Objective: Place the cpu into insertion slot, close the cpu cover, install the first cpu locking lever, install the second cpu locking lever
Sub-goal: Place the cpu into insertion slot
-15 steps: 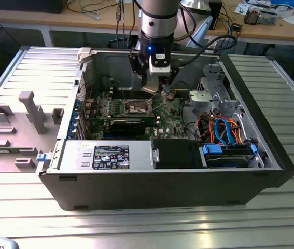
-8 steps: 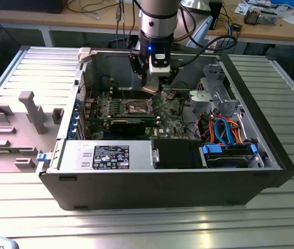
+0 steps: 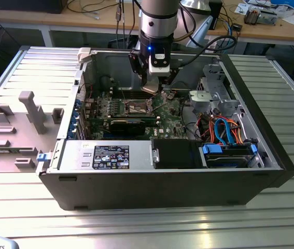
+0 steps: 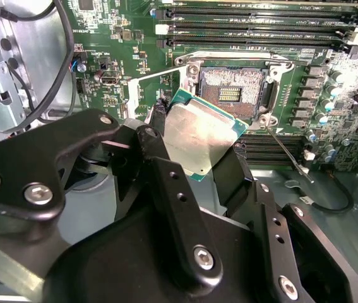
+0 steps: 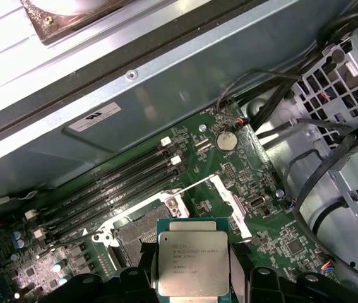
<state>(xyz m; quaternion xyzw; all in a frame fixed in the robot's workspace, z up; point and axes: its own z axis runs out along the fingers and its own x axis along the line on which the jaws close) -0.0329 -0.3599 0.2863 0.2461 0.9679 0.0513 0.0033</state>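
Cpu [image 4: 197, 142] is clamped between the jaws: black fingers [image 4: 160, 120] press on two opposite edges, metal lid face showing in both wrist views [image 5: 193, 262]. It hangs above the green board [image 3: 110, 106], not yet seated.

Slot [image 4: 232, 95] is open, dark contact field exposed inside its silvery rim. In the second wrist view one cpu corner overlaps the slot's rim; the rest sits off to one side of it. In the exterior view the slot [image 3: 138, 106] lies on the board below and in front of the arm's [image 3: 157, 21] tip, with the cpu [image 3: 151, 88] held higher and behind it.

Cover [image 5: 232, 202] is swung up off the slot [image 5: 137, 237], standing tilted beside it. One thin locking lever [image 4: 286, 151] is unlatched, angling away from the slot's corner across the board.

Memory slots [image 4: 254, 25] run in a row just beyond the slot. Board sits inside the opened computer case [image 3: 136, 181], which lies on its side on the ribbed metal surface [image 3: 136, 228]. Blue and orange cables [image 3: 224, 129] are bundled at the exterior view's right of the case.
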